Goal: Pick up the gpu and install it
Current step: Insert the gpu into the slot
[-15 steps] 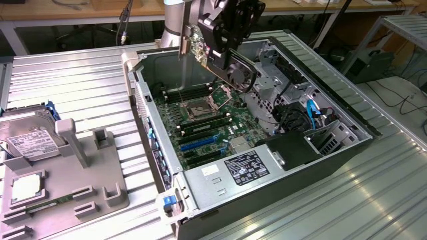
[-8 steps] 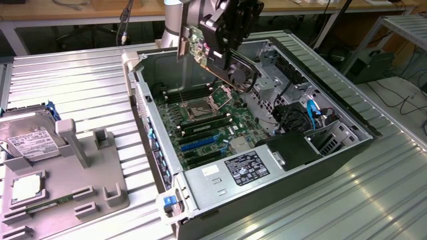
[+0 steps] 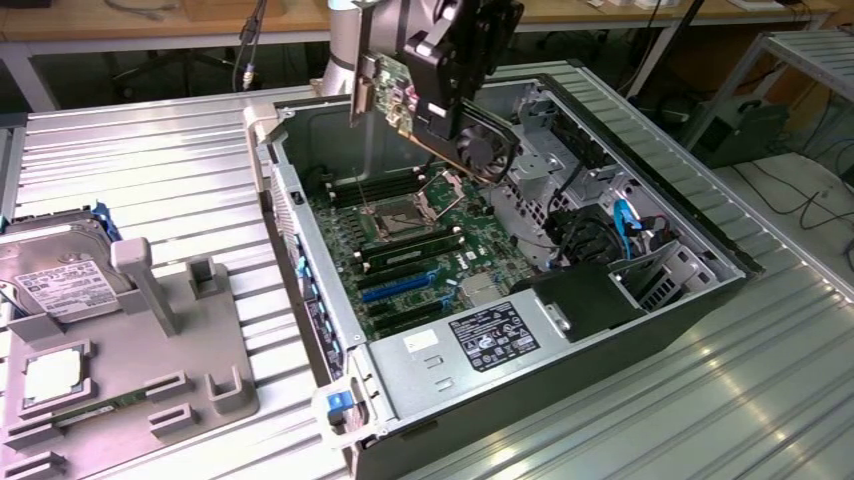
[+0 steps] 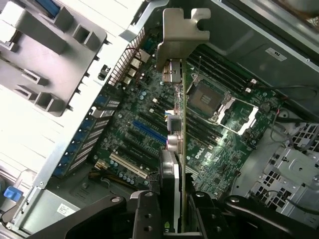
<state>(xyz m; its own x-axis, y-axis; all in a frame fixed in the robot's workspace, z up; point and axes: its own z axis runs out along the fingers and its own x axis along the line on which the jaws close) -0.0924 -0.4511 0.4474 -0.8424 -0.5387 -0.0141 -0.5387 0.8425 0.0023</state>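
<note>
Exterior view: thin dark expansion card with green board edge and round fan, the gpu (image 3: pixel 470 138), hangs in the air over the open grey tower computer case (image 3: pixel 694 300). The black jaws are closed on the card's upper part. Card tilted, clear of the green motherboard (image 3: pixel 414 255) below, above the square silver processor socket (image 3: pixel 396 215). Case lies on its side on the ribbed metal table (image 3: pixel 160 160). At the exterior view's left, a grey moulded parts holder (image 3: pixel 160 380) carries a boxy silver hard drive with white label (image 3: pixel 54 275).

Wrist view: gpu (image 4: pixel 182 134) seen edge-on, its silver metal bracket (image 4: pixel 179 35) at the far end. Jaws clamp the near end from both sides. Card not seated; the long blue slot (image 4: pixel 149 132) and motherboard (image 4: pixel 129 107) lie beneath it.
</note>
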